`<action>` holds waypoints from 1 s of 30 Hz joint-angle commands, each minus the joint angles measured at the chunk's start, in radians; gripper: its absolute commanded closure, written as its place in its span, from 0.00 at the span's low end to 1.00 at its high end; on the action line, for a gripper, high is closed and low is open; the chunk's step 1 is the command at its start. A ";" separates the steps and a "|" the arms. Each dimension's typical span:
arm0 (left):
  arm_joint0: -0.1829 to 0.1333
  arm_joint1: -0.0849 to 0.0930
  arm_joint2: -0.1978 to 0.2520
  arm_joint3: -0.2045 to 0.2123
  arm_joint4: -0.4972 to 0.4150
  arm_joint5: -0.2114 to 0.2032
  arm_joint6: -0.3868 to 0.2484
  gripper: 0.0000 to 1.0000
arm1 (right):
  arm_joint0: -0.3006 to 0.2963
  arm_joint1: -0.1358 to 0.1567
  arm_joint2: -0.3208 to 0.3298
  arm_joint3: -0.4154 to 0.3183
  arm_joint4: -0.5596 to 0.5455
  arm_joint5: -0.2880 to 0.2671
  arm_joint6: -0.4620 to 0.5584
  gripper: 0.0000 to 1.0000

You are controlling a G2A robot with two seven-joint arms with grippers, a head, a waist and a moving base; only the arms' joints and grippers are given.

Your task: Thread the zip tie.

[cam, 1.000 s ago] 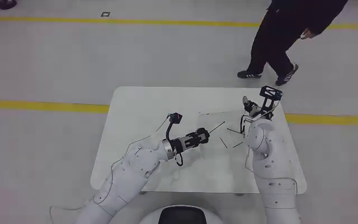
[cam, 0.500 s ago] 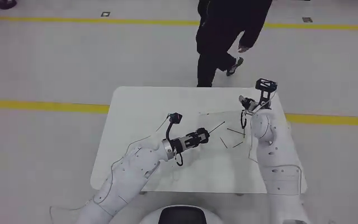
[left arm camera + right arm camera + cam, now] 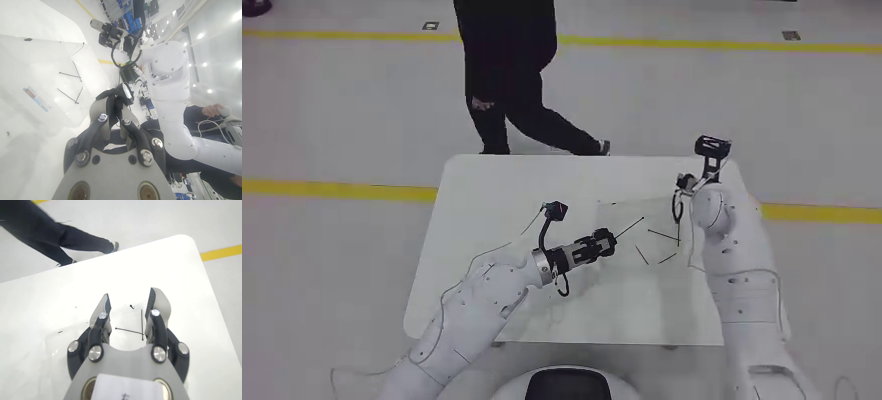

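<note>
One shift: right claw (image 3: 128, 298) farther out.

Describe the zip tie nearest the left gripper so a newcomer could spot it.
Above the white table, look just past the left gripper. The zip tie is held in the gripper's fingertips, slanting toward the far edge; the other ties cluster nearer the right gripper.

White table (image 3: 492, 185), yellow floor line (image 3: 332, 188)
</note>
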State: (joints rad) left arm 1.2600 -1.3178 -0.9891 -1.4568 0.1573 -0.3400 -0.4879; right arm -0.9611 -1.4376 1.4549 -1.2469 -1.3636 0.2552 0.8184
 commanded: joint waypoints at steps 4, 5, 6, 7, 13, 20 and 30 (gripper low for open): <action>0.000 0.000 0.000 0.000 0.000 0.000 0.000 1.00 | -0.002 -0.001 -0.004 0.002 -0.006 0.024 -0.005 0.00; 0.000 0.000 0.000 0.000 0.000 0.000 0.000 1.00 | -0.002 -0.001 -0.004 0.002 -0.006 0.024 -0.005 0.00; 0.000 0.000 0.000 0.000 0.000 0.000 0.000 1.00 | -0.002 -0.001 -0.004 0.002 -0.006 0.024 -0.005 0.00; 0.000 0.000 0.000 0.000 0.000 0.000 0.000 1.00 | -0.002 -0.001 -0.004 0.002 -0.006 0.024 -0.005 0.00; 0.000 0.000 0.000 0.000 0.000 0.000 0.000 1.00 | -0.002 -0.001 -0.004 0.002 -0.006 0.024 -0.005 0.00; 0.000 0.000 0.000 0.000 0.000 0.000 0.000 1.00 | 0.013 0.008 0.024 0.003 0.023 -0.025 0.069 0.00; 0.000 0.000 0.000 0.000 0.000 0.000 0.000 1.00 | 0.051 0.013 0.000 -0.020 -0.065 0.039 0.208 0.30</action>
State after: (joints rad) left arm 1.2600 -1.3178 -0.9891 -1.4568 0.1573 -0.3400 -0.4879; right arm -0.9199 -1.4237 1.4620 -1.2703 -1.4199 0.2856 1.0139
